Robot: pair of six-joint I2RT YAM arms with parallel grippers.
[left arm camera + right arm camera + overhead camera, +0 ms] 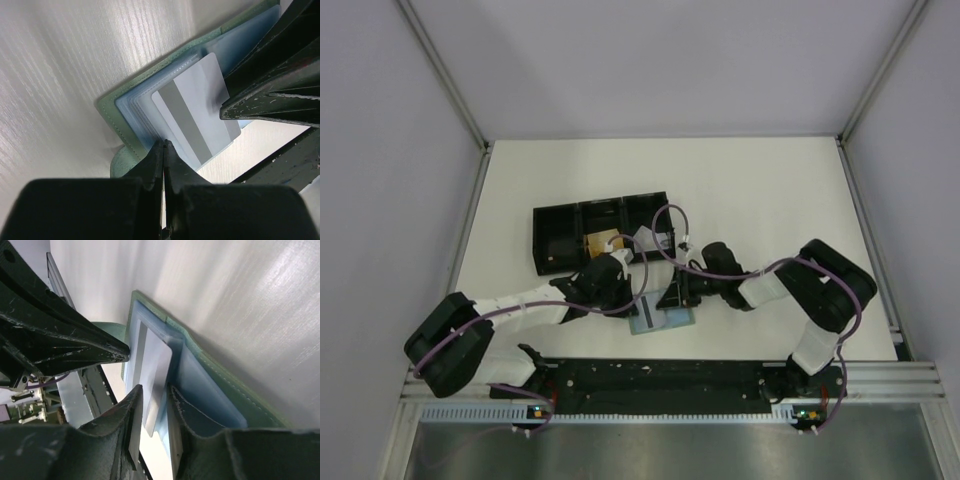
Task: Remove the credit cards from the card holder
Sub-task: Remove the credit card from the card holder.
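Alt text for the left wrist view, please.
A silvery striped card sticks partway out of the blue sleeves of the open green holder on a white table. The left gripper, jaws shut, meets the holder's near edge; the right gripper straddles the card's far edge.

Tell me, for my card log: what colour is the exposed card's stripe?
Grey stripe on a silvery-white card; clearest in the left wrist view.

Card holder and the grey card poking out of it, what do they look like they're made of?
Card holder: likely faux leather or soft vinyl, matte pale green, with stitching along the edge; inner sleeves look like clear flexible plastic. Card: stiff plastic, smooth silvery-grey with a darker stripe, probably magnetic.
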